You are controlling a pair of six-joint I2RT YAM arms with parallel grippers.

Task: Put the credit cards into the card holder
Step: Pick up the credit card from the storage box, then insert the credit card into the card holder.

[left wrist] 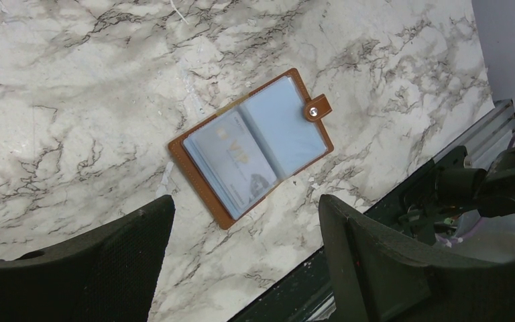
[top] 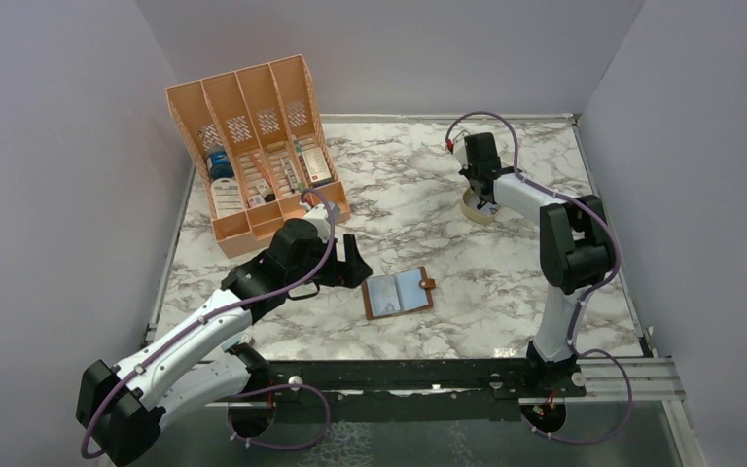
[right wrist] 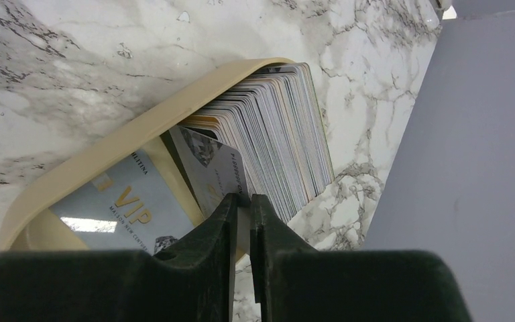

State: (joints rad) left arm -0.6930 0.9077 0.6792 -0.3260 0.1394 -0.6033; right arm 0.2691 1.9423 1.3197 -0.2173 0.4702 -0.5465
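The tabletop (top: 399, 185) is white stone with grey streaks. A big orange rack (top: 253, 117) with four slots stands at the far left. Small boxes (top: 316, 165) and a blue-topped bottle (top: 219, 162) lie in it. A small cream stand (right wrist: 100, 161) sits at the far right. Grey walls (top: 58, 146) close in three sides.

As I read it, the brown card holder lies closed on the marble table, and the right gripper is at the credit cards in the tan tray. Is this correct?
Not fully. The card holder lies open, not closed: the left wrist view shows its clear sleeves facing up. It is on the marble table, and the right gripper is at the credit cards in the tan tray.
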